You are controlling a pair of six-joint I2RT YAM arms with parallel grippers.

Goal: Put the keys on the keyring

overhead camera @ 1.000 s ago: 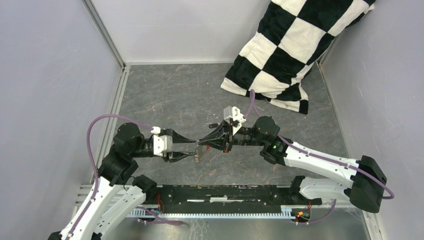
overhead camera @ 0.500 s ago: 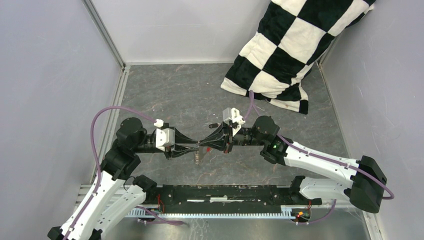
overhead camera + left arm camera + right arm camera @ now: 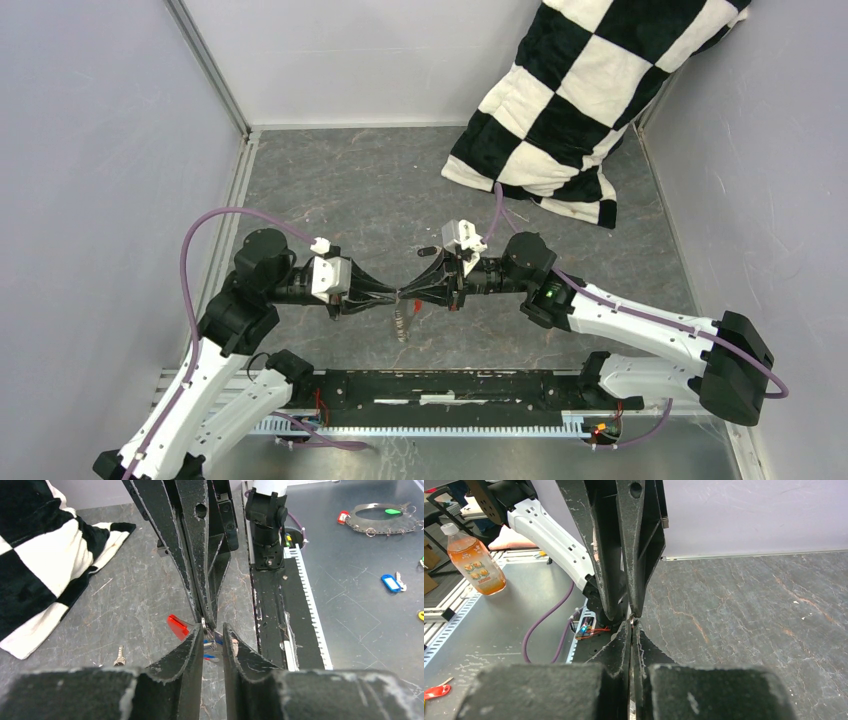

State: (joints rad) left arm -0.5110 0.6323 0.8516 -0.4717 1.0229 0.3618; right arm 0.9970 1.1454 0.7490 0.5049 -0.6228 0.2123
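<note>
My two grippers meet tip to tip above the middle of the floor. The right gripper point(image 3: 404, 295) point(image 3: 631, 625) is shut on the thin metal keyring point(image 3: 205, 625), whose red tag point(image 3: 177, 626) point(image 3: 444, 302) hangs beside its fingers. A key point(image 3: 402, 325) dangles below the meeting point, and blue shows on it point(image 3: 210, 643) between my left fingers. The left gripper point(image 3: 394, 297) point(image 3: 214, 629) stands open by a narrow gap around the ring and the right fingertips. A second key point(image 3: 427, 251) point(image 3: 119, 656), black-headed, lies on the floor just behind the right gripper.
A black-and-white checked cushion point(image 3: 570, 100) leans in the back right corner. Grey walls close the cell on three sides. The black base rail point(image 3: 450, 385) runs along the near edge. Outside the cell lie other key tags point(image 3: 390, 582) and an orange drink bottle point(image 3: 474, 560).
The left gripper has stayed at the right gripper's tip and narrowed its jaws. The dangling key has dropped a little lower. The right gripper has stayed shut and nearly still.
</note>
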